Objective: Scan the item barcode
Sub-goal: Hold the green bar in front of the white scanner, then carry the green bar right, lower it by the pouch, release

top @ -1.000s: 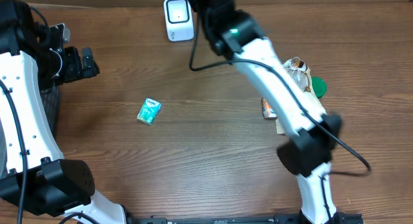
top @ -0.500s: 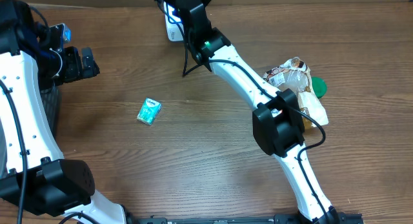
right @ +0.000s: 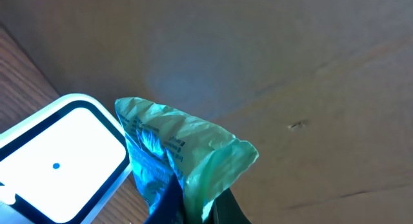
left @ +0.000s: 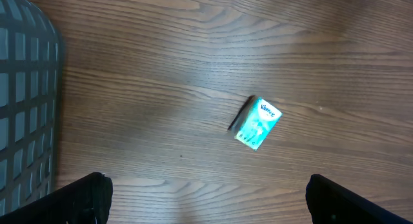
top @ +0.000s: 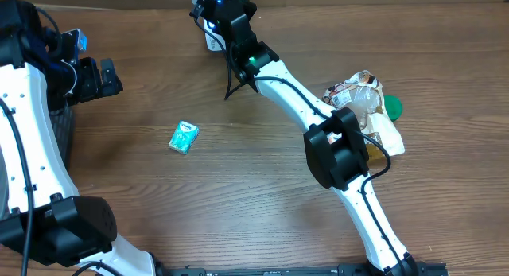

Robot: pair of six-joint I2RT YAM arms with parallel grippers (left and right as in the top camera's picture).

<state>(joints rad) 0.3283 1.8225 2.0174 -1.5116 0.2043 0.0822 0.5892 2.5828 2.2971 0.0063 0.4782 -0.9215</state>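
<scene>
My right gripper [top: 220, 1] is at the table's far edge, shut on a crinkled blue and green packet [right: 174, 153]. In the right wrist view the packet stands up from between the jaws, right beside the lit white face of the scanner [right: 58, 162]. From overhead the scanner [top: 209, 39] is mostly hidden under the right arm, and a blue glow shows at the gripper. No barcode can be made out on the packet. My left gripper [top: 97, 77] hangs open at the far left with nothing between its fingers [left: 90, 197].
A small teal tissue pack [top: 184, 137] lies on the wood left of centre, also seen in the left wrist view [left: 257, 122]. A heap of packaged items [top: 364, 95] with a green lid [top: 393, 108] sits at the right. A dark mesh basket [left: 26, 114] stands at the left edge.
The right arm has moved down and a little left, holding the packet beside the scanner at the far edge. The left arm has not moved.
</scene>
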